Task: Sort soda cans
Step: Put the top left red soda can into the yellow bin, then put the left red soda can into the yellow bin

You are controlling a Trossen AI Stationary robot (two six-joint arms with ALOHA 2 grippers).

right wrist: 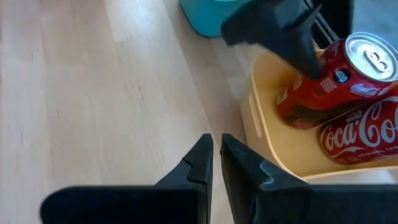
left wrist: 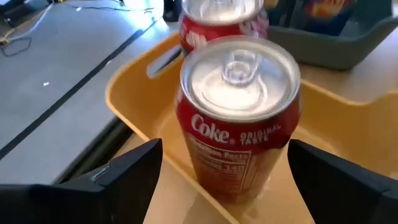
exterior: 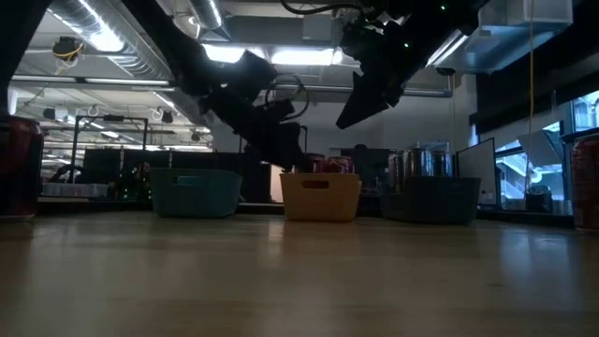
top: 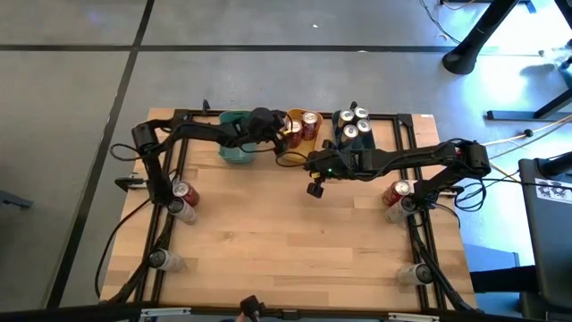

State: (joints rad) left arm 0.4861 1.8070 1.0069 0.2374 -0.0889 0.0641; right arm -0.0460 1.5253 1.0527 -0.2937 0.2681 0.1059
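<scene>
Left gripper (left wrist: pixel 227 180): fingers spread wide, one on each side of a red Coke can (left wrist: pixel 236 118) that stands upright in the yellow bin (left wrist: pixel 134 102). The can sits between the two fingers with a gap showing on both sides; released, not gripped. A second red can (left wrist: pixel 221 18) stands just beyond it in the same bin.

Right gripper (right wrist: pixel 216 163): fingers clenched together, nothing between them, held above bare table (top: pixel 295 250) just beside the yellow bin's near wall.

Soda cans, elsewhere:
- Dark and silver-topped cans (top: pixel 353 125), a cluster of four, upright in the grey bin (exterior: pixel 435 199), beyond the right gripper's fingers.
- One red can (top: pixel 183 192) near the left arm's base, with a silver one (top: pixel 186 209) touching it.
- One red can (top: pixel 398 192) near the right arm's base.
- One can (top: pixel 161 259) at the left near edge, another (top: pixel 411 273) at the right near edge.

Teal bin (exterior: pixel 195 192): beside the yellow bin, on the far side from the grey one; contents not visible.
</scene>
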